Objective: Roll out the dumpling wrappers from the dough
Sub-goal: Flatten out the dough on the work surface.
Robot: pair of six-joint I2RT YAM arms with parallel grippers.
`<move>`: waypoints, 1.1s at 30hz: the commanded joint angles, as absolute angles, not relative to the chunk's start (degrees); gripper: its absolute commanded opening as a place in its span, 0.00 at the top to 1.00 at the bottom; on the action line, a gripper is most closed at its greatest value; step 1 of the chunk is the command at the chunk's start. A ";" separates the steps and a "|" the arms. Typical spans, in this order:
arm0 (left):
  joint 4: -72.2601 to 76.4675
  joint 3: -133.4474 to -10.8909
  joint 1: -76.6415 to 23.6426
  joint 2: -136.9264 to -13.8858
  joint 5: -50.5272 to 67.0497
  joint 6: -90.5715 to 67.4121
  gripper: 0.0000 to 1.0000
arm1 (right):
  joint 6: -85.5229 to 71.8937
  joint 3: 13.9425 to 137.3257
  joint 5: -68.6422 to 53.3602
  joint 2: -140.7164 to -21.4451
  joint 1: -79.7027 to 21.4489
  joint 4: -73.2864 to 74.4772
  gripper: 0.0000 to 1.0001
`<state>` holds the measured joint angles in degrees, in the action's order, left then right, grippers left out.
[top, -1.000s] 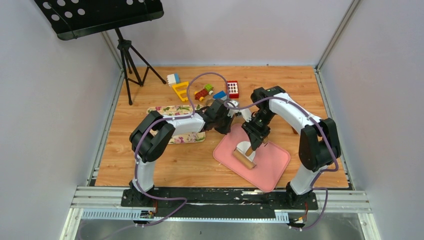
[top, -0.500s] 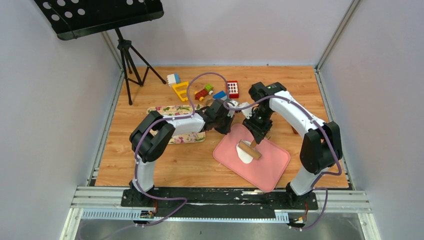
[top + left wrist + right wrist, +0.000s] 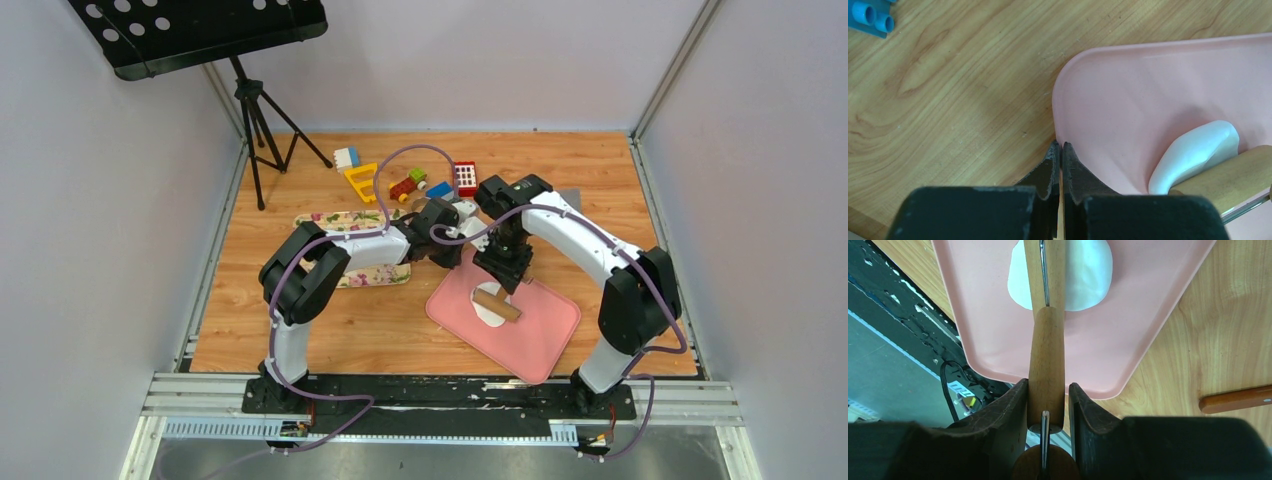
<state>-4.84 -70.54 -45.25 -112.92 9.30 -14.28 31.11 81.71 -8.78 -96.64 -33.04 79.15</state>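
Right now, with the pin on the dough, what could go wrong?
1. The right fingers hold the pin by one handle only, so it may tilt and flatten the dough unevenly.
2. The left fingers meet just at the rim of the tray; a hard push could slide the tray.

Wooden table [image 3: 250,320], pink tray [image 3: 545,325], toy blocks [image 3: 465,178], floral mat [image 3: 330,220]

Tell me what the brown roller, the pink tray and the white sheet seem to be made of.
The brown cylindrical roller looks like smooth wood: grain shows, with a thin metal rod. The pink rounded tray seems matte plastic or silicone: even colour, raised rim. The white flattened sheet looks like soft matte dough: smooth, uneven edge.
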 commanded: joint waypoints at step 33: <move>-8.57 -69.43 -45.65 -112.74 8.97 -13.45 1.00 | 36.56 78.85 -12.10 -97.03 -40.77 81.99 1.00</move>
